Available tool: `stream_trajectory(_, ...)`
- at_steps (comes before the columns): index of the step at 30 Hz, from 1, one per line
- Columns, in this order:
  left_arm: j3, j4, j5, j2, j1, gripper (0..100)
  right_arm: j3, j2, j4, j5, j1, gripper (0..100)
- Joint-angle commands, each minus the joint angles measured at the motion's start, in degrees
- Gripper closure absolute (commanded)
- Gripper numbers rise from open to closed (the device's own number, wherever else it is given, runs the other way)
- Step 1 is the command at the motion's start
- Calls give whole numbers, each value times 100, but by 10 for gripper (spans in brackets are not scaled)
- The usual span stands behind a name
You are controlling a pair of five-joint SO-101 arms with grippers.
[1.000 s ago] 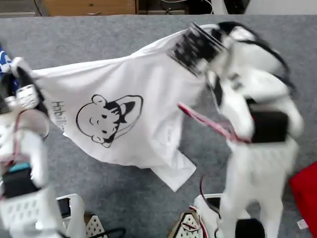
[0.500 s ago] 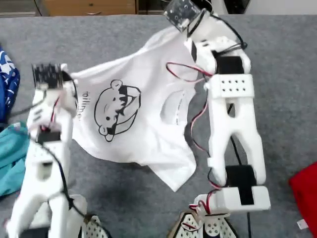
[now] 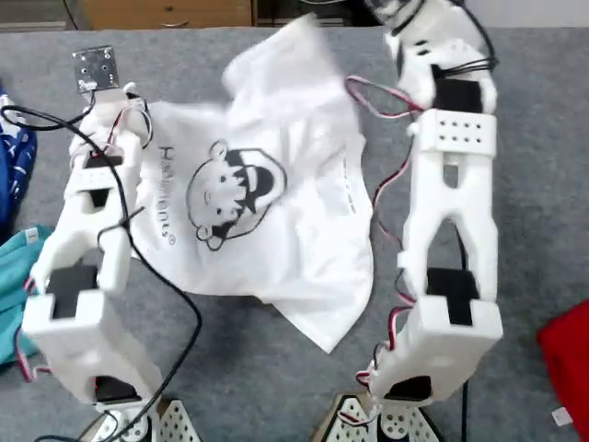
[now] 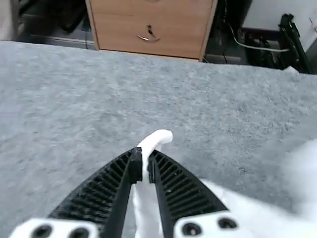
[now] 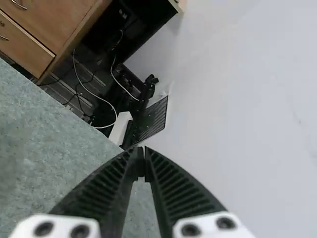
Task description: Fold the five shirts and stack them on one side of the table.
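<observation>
Grip: left gripper point(image 4: 141, 157) clamped on white shirt point(image 3: 276, 212), far-left edge | right gripper point(image 5: 144, 157) clenched, no cloth seen between | shirt spread mid grey table point(image 3: 534, 138) | risk: one-sided hold, a pull bunches it.

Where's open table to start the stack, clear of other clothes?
Best: the grey table right of the right arm, beyond the red shirt. A smaller patch lies below the hem of the white shirt. The left edge is crowded: blue shirt, teal shirt, left arm.
</observation>
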Motion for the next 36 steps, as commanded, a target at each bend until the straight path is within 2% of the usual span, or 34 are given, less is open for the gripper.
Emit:
stream_trajectory(1,-1037,273,35,418,53,980,-549,259,-176,-26,84,993)
stream_trajectory(6,-2189,1424,35,1086,62,980,-637,576,-132,-44,31,993)
stream_trajectory(11,-2848,2198,35,1543,158,980,-752,875,862,-97,-541,974)
stream_trajectory(13,-2927,2426,9,1675,229,980,-963,1209,1222,-484,-831,936)
stream_trajectory(19,-2963,3367,-9,1763,352,980,-2791,2993,2022,-1371,-1376,875)
stream_trajectory(25,-3042,4501,-18,1754,440,980,-5279,5147,3209,-1952,-1525,829)
stream_trajectory(32,-3877,5943,-18,1754,440,980,-7064,6369,5152,-2048,-1525,830)
stream_trajectory(36,-4281,6444,-18,1754,440,980,-7292,6396,5908,-1846,-1525,935)
